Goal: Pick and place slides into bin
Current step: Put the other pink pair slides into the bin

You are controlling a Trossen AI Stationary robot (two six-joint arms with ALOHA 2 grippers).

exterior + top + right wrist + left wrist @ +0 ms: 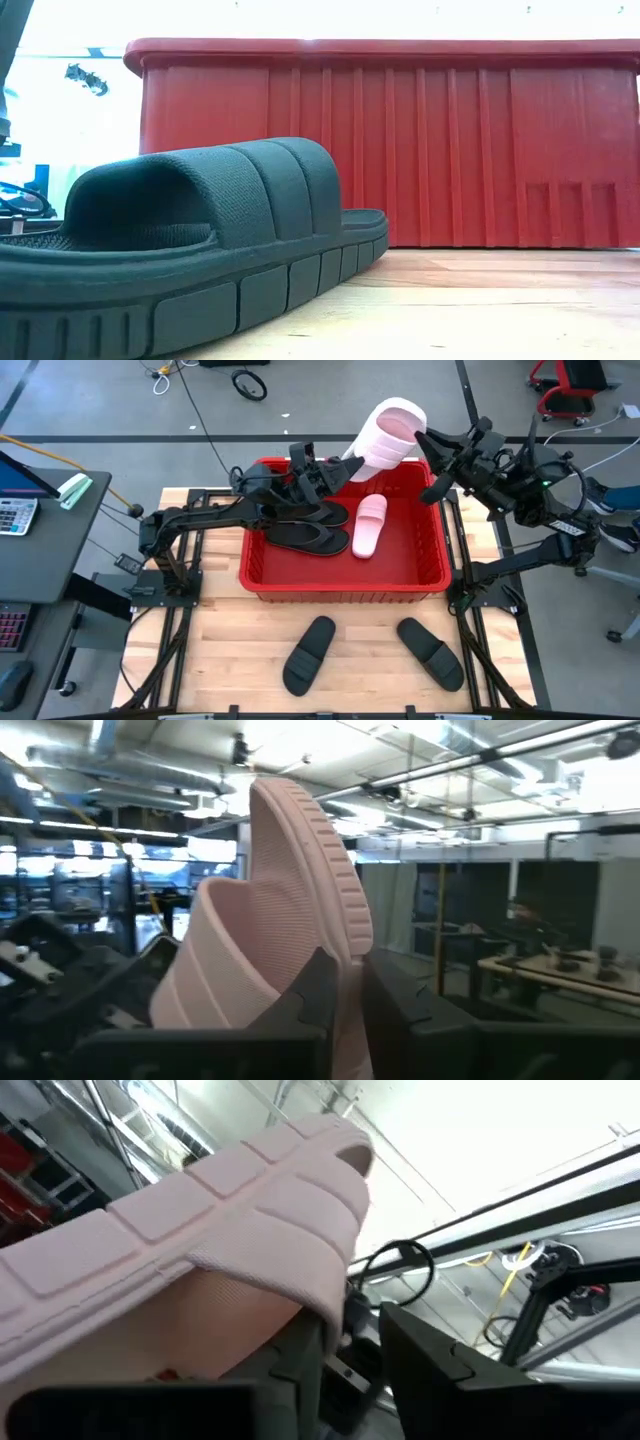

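Red plastic, ribbed and thick-rimmed: the bin [345, 575] is sitting on the tabletop [230, 650], and we are seeing three slides inside it, two black flip-flops [305, 530] on the left arm's side and one pink slide [369, 525] beside them. Above the bin's far rim, a second pink slide [390, 432] is hanging in the air. The right gripper [432, 448] is clenching its fingers on its edge, while the left gripper [345, 468] is meeting its other end, fingers parting. Two black slides [308, 653] are lying on the tabletop outside the bin.
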